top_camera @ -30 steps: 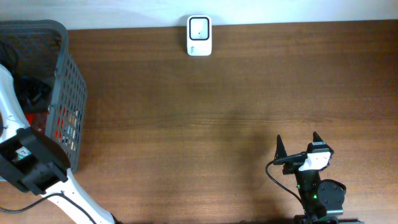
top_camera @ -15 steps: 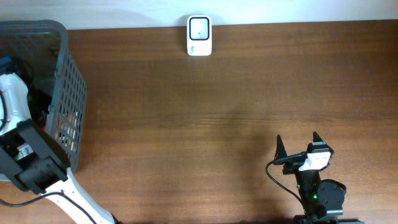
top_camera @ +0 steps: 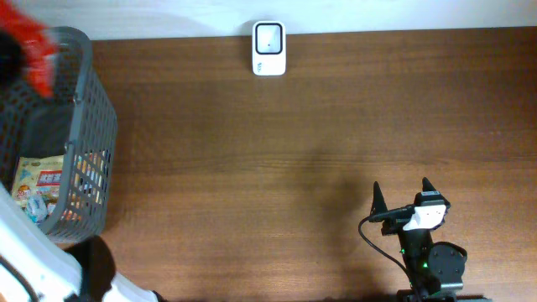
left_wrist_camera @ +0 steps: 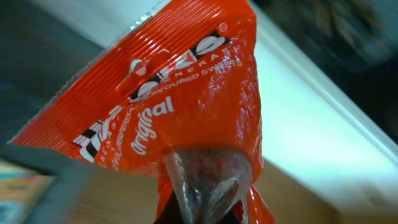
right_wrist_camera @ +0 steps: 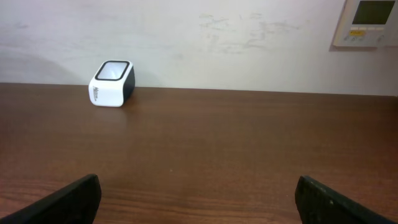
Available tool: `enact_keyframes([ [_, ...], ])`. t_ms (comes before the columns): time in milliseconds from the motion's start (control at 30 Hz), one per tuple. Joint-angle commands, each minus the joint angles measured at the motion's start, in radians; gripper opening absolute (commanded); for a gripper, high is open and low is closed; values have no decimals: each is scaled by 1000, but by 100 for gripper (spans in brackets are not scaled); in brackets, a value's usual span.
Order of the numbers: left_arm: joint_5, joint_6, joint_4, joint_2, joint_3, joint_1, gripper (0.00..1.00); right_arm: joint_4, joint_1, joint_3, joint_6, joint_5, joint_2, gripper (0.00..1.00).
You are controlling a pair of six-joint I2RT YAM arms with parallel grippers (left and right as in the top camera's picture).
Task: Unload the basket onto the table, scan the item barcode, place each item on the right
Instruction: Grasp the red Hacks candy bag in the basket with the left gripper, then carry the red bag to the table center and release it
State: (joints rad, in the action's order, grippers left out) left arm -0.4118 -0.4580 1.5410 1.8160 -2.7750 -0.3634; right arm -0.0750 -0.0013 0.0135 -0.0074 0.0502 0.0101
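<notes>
A crinkled red sweets packet (left_wrist_camera: 186,106), the word "original" in white lettering across its glossy face, hangs tilted above the far left corner of the grey mesh basket (top_camera: 97,143), pinched at its lower edge in the left gripper (left_wrist_camera: 206,186). From overhead it shows only as a red blur. The white barcode scanner (top_camera: 268,49) stands upright well to the right of the basket, level with its far rim.
</notes>
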Motion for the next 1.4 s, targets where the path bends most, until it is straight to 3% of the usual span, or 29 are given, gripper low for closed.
enact_keyframes([
  [0,-5,80,32,12,17,319,0,-1,-6,-8,0,2,-7,98],
  [133,338,115,10,126,159,725,0,-1,-6,-8,0,2,-7,98],
  [233,520,115,-73,267,275,905,0,-1,-6,-8,0,2,-7,99],
  [467,588,115,-294,628,342,1024,1,-1,-6,-8,0,2,-7,98],
  [567,499,115,-326,658,342,1030,18,-1,-6,-8,0,2,-7,99],
  [600,478,115,-333,658,342,1031,38,-1,-6,-8,0,2,-7,99],
  [733,479,115,-312,650,311,1027,41,-1,-6,-8,0,2,-7,99],
  [900,503,115,-141,538,33,913,45,-1,-6,-8,0,2,-7,98],
  [1000,545,115,4,413,-159,747,56,-1,-6,-8,0,2,-7,99],
  [1033,571,115,57,357,-208,656,68,-1,-6,-8,0,2,-7,98],
  [1067,570,115,95,309,-230,571,77,-1,-6,-8,0,2,-7,98],
  [1133,570,115,148,236,-237,423,82,-1,-6,-8,0,2,-7,98],
  [1167,566,116,147,205,-237,338,95,-1,-6,-8,0,2,-7,99],
  [1267,555,115,147,156,-237,118,99,-1,-6,-8,0,2,-7,98],
  [1367,502,115,147,156,-204,-3,99,-1,-6,-8,0,2,-7,98],
])
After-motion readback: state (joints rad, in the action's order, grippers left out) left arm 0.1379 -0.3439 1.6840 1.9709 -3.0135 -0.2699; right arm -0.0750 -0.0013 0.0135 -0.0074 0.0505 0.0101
